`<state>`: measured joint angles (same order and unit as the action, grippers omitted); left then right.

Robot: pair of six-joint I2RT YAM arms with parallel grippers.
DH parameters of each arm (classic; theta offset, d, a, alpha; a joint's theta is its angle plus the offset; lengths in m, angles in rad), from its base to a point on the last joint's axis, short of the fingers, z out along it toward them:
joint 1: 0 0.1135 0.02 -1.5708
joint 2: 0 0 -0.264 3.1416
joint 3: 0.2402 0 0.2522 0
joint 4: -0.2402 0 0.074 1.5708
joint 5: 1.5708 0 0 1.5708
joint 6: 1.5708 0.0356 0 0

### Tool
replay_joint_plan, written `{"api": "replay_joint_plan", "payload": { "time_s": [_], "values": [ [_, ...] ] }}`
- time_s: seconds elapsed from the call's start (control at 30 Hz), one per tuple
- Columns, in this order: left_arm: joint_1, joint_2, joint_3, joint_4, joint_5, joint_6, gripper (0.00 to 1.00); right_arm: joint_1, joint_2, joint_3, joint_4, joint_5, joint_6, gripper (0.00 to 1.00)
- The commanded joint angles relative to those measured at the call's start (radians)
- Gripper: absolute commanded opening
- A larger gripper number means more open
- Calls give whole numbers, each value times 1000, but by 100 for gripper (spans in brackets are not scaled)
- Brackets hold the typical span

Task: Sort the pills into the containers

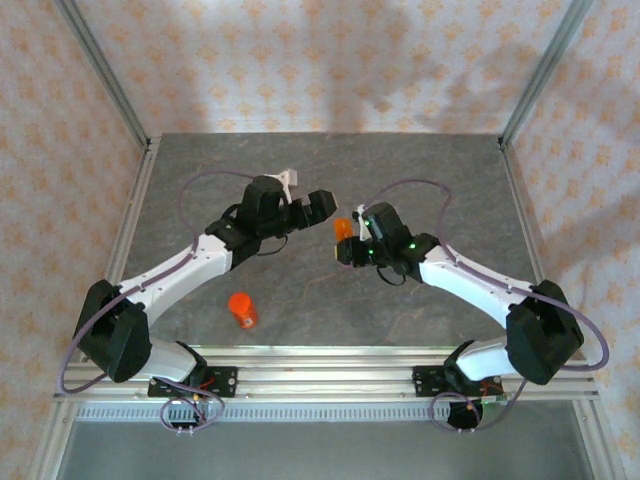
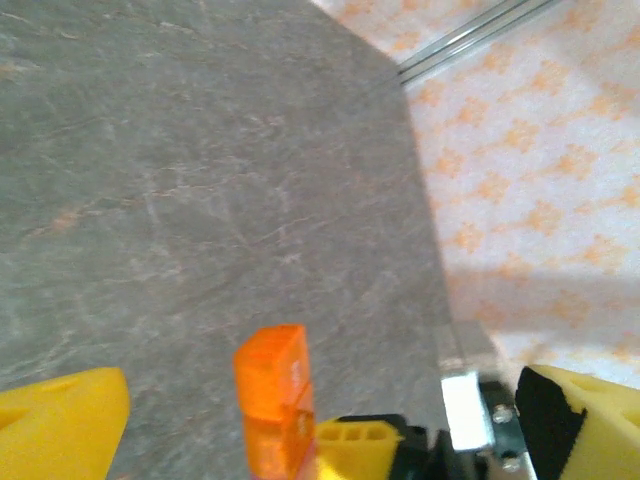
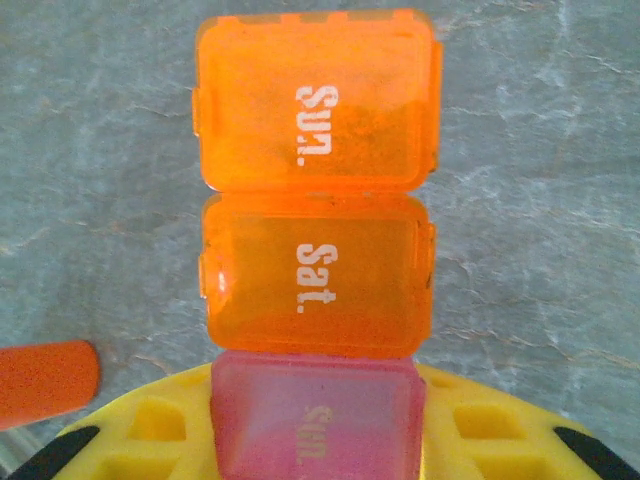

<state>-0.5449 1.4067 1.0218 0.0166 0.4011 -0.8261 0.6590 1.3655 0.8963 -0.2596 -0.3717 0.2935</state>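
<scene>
Containers [image 3: 315, 260] over grey marbled table [image 3: 540, 150]; floral-patterned walls [image 1: 300, 60] around.

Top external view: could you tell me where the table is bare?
Bare: the grey stone-look table's far stretch beyond both hands, and the near patch between the orange cylindrical bottle and the right arm. Crowded: the middle, where the open left hand faces the right hand, shut on the orange-and-pink translucent plastic strip.

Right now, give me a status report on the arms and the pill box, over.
Left gripper open, facing the pill box. Right gripper shut on pill box, pink end in its jaws. Orange bottle on table, apart, not in the way.
</scene>
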Motion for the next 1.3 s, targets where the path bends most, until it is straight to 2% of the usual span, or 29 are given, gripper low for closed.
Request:
{"api": "replay_joint_plan", "payload": {
  "time_s": [0.0,0.33,1.27],
  "values": [
    [4,1,-23,152,86,-117,100,-4,-29,26,74,-41,43,36],
    [-1,35,-52,258,115,-204,100,-3,-14,46,103,-42,78,36],
    [-36,102,-13,283,114,-213,100,-4,3,33,126,-44,96,36]
  ]
}}
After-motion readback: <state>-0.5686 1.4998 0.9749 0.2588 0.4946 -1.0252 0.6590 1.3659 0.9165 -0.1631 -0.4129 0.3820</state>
